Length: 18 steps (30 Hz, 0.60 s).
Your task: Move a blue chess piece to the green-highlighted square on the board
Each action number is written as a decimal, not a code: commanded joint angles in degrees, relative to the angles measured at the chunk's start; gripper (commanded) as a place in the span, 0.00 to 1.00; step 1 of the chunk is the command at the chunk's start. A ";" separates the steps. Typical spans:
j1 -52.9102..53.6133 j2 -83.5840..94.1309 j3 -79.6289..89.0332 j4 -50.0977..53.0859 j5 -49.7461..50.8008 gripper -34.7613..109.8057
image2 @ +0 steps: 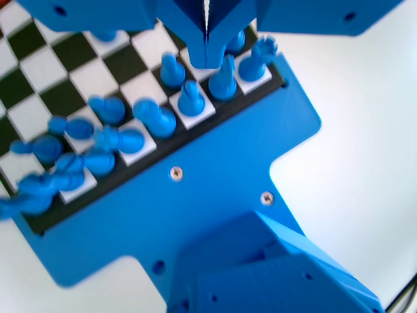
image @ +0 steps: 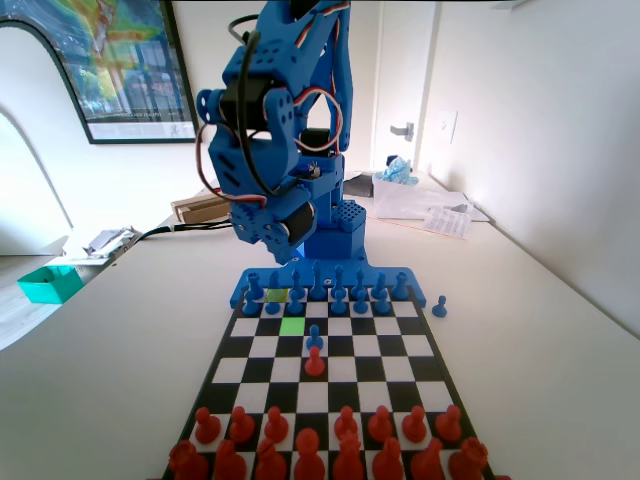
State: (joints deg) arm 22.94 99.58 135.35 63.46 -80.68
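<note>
The board (image: 388, 326) has one bright green square (image: 292, 325) in its third row from the blue arm (image: 275, 150). Blue chess pieces (image: 338, 292) line the two far rows. One blue pawn (image: 315, 339) stands further out, just right of the green square, with a red pawn (image: 315, 362) in front of it. In the wrist view my gripper (image2: 207, 60) hangs above the back-row blue pieces (image2: 191, 98). Its jaws are pressed together with only a thin slit, and nothing is between them. The arm is folded up high over its base.
A duller yellow-green square (image: 277, 296) lies among the blue pieces. A lone blue piece (image: 439, 306) stands on the table right of the board. Red pieces (image: 345, 430) fill the near rows. A teal box (image: 48, 283) and papers (image: 425, 205) lie farther off.
</note>
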 commanded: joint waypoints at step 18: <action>5.45 -0.62 -8.61 6.42 -4.39 0.31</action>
State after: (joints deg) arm 27.16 97.65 129.20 68.55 -83.67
